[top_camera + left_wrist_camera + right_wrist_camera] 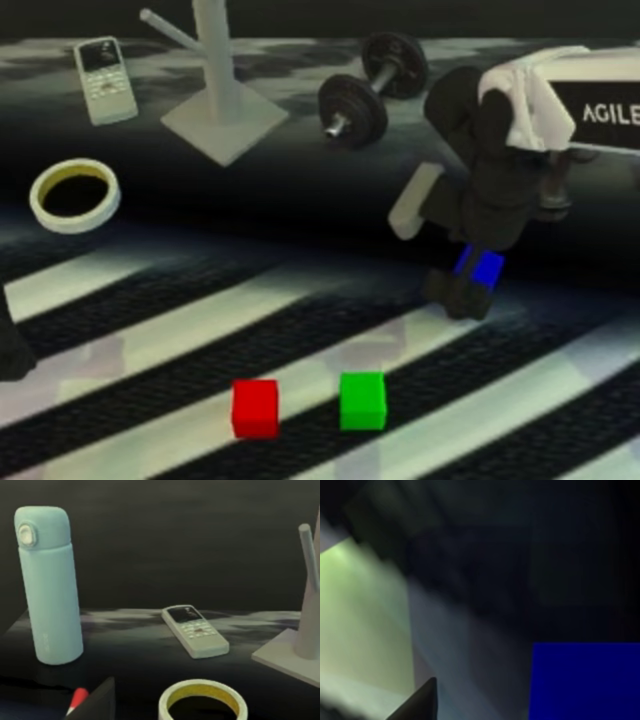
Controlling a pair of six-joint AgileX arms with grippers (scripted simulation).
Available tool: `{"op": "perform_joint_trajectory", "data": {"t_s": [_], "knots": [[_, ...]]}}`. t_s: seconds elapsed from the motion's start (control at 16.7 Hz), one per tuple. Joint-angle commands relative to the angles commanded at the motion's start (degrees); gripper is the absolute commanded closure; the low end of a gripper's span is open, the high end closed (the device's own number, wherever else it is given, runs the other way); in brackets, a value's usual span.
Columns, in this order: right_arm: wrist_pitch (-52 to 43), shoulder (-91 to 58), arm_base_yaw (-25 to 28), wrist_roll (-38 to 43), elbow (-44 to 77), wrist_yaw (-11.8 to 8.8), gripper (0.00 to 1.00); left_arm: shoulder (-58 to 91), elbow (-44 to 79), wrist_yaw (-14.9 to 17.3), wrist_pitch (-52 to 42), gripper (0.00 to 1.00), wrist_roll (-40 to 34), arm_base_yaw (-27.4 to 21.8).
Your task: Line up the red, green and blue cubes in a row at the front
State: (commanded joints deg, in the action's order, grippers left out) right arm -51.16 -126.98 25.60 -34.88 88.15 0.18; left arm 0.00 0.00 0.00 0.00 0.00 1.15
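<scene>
2 cubes sit at the front of the table [560, 400]: red cube [255, 407] on the left, green cube [362, 400] just beside it on the right, a narrow gap between them, both resting flat on the striped surface. Blue cube [480, 266] is farther back and to the right of the green cube, well apart from the other 2, not yet held, with the right gripper [470, 290] at it; jaws open, dark fingers [447, 290] showing below it in the top view. Whether the blue cube touches the table cannot be told. Right wrist view shows the blue cube [585, 680] filling one corner, close to the camera, against a dark background. Right arm reaches in from the top view's right edge. Left arm is parked at the left edge of the top view, only a dark part showing; its jaws cannot be judged. Back of the table, left to right in the top view: white mobile phone [105, 80], white rack [222, 105] with an angled peg, black dumbbell [372, 90]. Tape roll [75, 195] lies near the left edge. Left wrist view adds a pale blue flask [49, 585] standing upright, the phone [195, 631] lying flat, and the tape roll [202, 700].
</scene>
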Motion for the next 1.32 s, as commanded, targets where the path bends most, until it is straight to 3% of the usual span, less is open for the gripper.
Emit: {"op": "perform_joint_trajectory", "data": {"t_s": [0.78, 1.32], "knots": [[0.0, 0.0, 0.0, 0.0, 0.0, 0.0, 0.98, 0.0, 0.0, 0.0, 0.0, 0.0, 0.0, 0.0], [-0.55, 0.97, -0.07, 0.37, 0.07, -0.32, 1.0, 0.0, 0.0, 0.0, 0.0, 0.0, 0.0, 0.0]]}}
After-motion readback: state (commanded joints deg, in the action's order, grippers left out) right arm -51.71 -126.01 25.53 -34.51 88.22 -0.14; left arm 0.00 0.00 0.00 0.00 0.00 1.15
